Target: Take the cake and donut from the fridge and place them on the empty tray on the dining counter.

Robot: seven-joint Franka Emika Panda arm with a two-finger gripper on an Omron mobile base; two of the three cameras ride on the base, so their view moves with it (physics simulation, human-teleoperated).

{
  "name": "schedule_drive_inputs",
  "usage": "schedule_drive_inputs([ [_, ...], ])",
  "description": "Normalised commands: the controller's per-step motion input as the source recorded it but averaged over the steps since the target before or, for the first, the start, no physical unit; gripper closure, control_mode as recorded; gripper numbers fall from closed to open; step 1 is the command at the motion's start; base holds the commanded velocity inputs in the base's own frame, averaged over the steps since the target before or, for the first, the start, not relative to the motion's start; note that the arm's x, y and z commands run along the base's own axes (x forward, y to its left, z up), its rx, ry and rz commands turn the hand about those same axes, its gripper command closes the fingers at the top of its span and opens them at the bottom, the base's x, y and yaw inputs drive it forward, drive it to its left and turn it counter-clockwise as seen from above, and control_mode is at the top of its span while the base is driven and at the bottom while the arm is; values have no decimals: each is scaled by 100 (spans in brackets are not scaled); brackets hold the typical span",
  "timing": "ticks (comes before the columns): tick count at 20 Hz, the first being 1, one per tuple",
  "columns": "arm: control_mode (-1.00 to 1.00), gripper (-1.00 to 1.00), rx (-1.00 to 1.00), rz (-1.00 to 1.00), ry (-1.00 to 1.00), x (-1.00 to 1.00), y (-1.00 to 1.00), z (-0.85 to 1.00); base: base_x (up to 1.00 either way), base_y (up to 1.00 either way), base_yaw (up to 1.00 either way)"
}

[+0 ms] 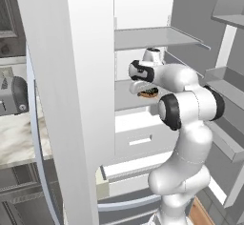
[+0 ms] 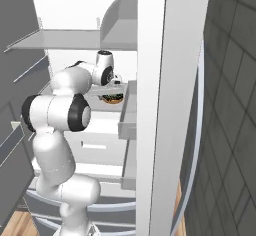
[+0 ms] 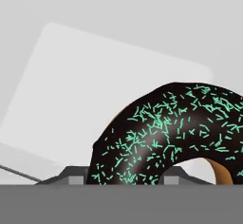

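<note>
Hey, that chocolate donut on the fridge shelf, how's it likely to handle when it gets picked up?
The donut looks small, so probably light. Its glossy sprinkled icing may be slippery or smear under the gripper. Being a ring lying flat on the fridge shelf, it likely won't roll unless tipped on edge.

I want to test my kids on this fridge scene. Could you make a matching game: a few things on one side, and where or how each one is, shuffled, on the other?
Things:
1. donut
2. claw
3. top shelf
4. drawer

Descriptions:
A. white front, below the donut's shelf
B. bare, above the arm
C. dark, with green sprinkles
D. one fingertip on each side of the donut's near rim

Pairs: 1-C, 2-D, 3-B, 4-A
</note>
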Motion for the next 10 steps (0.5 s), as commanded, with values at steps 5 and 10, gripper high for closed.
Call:
schedule_drive_inputs([
  [5,-100,100,0,0,-24,-100,11,75,0,0,0],
  [10,-100,100,0,0,-5,-100,33,100,0,0,0],
])
